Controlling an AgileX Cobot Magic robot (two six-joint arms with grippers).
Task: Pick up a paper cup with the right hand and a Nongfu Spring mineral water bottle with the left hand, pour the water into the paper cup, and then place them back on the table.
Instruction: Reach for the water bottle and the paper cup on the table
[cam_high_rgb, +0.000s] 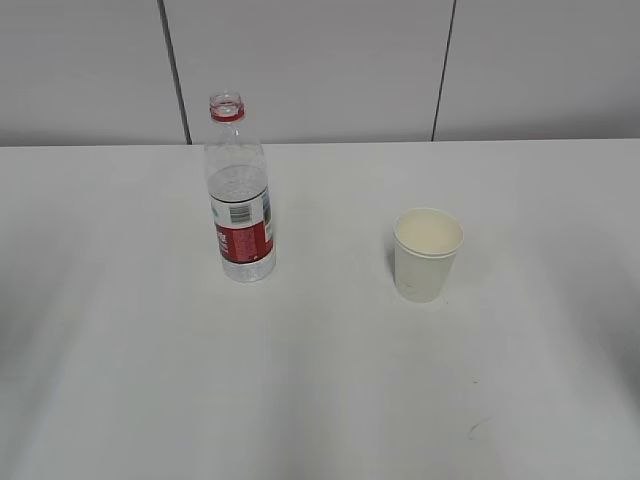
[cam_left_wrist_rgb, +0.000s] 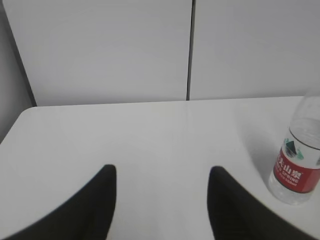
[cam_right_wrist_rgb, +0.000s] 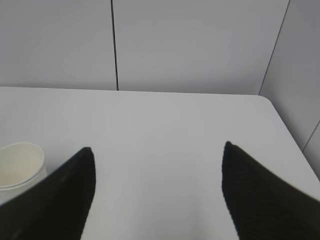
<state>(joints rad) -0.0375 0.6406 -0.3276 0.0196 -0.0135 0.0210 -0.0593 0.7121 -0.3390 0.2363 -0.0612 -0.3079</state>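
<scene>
The Nongfu Spring bottle (cam_high_rgb: 240, 195) stands upright and uncapped on the white table (cam_high_rgb: 320, 380), left of centre. It also shows at the right edge of the left wrist view (cam_left_wrist_rgb: 297, 160). The off-white paper cup (cam_high_rgb: 427, 254) stands upright to its right, and shows at the left edge of the right wrist view (cam_right_wrist_rgb: 20, 165). My left gripper (cam_left_wrist_rgb: 162, 172) is open and empty, with the bottle off to its right. My right gripper (cam_right_wrist_rgb: 157, 150) is open and empty, with the cup beside its left finger. Neither arm shows in the exterior view.
Grey wall panels with dark seams (cam_high_rgb: 176, 70) stand behind the table's far edge. The table's left corner (cam_left_wrist_rgb: 25, 112) shows in the left wrist view, its right corner (cam_right_wrist_rgb: 267, 100) in the right wrist view. A small dark mark (cam_high_rgb: 478, 428) lies near the front right.
</scene>
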